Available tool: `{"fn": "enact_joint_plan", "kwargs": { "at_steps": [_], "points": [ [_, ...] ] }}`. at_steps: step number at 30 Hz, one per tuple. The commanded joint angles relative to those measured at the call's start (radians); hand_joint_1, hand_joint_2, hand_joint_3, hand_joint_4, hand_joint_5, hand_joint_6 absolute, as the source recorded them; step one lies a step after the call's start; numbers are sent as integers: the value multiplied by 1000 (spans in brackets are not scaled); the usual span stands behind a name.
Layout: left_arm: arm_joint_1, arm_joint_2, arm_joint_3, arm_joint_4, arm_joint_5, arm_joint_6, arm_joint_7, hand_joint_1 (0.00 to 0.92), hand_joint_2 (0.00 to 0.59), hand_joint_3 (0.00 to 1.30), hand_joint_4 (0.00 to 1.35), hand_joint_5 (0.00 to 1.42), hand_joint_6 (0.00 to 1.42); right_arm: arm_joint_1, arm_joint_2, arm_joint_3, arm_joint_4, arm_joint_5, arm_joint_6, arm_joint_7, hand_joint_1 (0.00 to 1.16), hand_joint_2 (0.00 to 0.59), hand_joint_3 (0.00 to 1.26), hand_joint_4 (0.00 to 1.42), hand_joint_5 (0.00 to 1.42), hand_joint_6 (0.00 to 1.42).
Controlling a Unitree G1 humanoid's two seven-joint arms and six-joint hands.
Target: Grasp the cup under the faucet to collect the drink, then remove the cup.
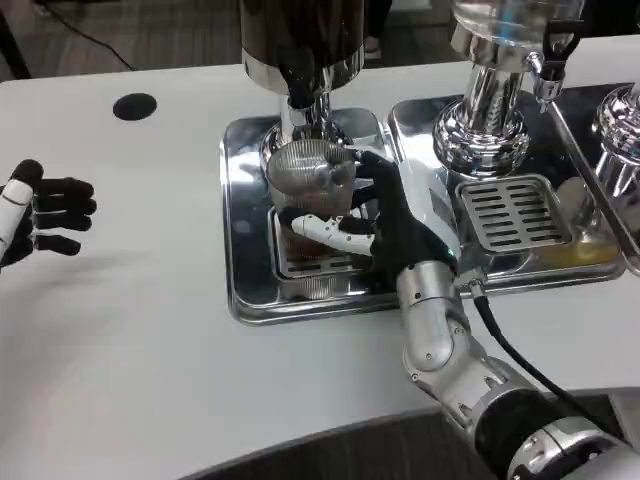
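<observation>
A clear ribbed cup (308, 190) stands on the drip grate under the dark dispenser's faucet (300, 95), with a little brown drink at its bottom. My right hand (385, 215) wraps around the cup from the right, its fingers curled across the cup's front and side. At the far left edge my left hand (45, 213) hovers above the white table with its fingers spread and nothing in it.
The cup's dispenser stands on a shiny metal tray (240, 230). A second chrome dispenser (490, 110) with its own slotted grate (515, 212) is to the right, a third at the right edge. A black round hole (134, 106) marks the table at the back left.
</observation>
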Motion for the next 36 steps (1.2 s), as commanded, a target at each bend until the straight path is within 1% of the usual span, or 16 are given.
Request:
{"fn": "enact_joint_plan", "kwargs": {
  "at_steps": [1,9,14,22,27,28,30,32,34,36],
  "points": [
    [-11,17,3,16,2,1,-7,0,178,514,456,441,565,3,79,1,-9,-5,-18,-40,760,169,420,443,704,1093],
    [-18,16,1,35,2,3,-11,0,179,512,456,441,564,22,68,-6,-16,4,-35,-49,762,169,436,472,729,1115],
    [-22,12,-5,40,4,3,-13,0,179,512,456,441,564,38,57,-8,-29,0,-45,-70,762,169,441,482,743,1122],
    [-27,8,-18,43,13,-4,-13,0,179,511,453,441,564,67,37,-12,-68,-2,-55,-89,762,169,444,498,754,1140],
    [-33,-4,-33,44,20,-11,-19,0,179,503,449,441,564,81,28,-13,-88,-7,-53,-93,762,169,452,505,759,1144],
    [-34,-7,-37,44,22,-13,-18,0,178,494,438,441,564,83,26,-12,-93,-8,-53,-94,762,169,452,505,759,1145],
    [-44,-3,-67,44,51,-35,-18,0,179,441,384,404,544,88,23,-13,-103,-11,-51,-96,762,169,453,505,759,1145],
    [-58,-4,-93,44,76,-56,-27,0,180,396,311,332,481,94,17,-16,-112,-13,-49,-98,762,169,454,505,759,1145],
    [-70,-11,-106,49,84,-65,-29,0,185,353,245,275,406,99,13,-18,-119,-15,-48,-100,762,169,455,505,759,1146],
    [-79,-17,-111,58,87,-71,-31,0,185,334,225,255,387,103,10,-20,-126,-16,-48,-102,762,169,457,505,759,1146]
  ]
}}
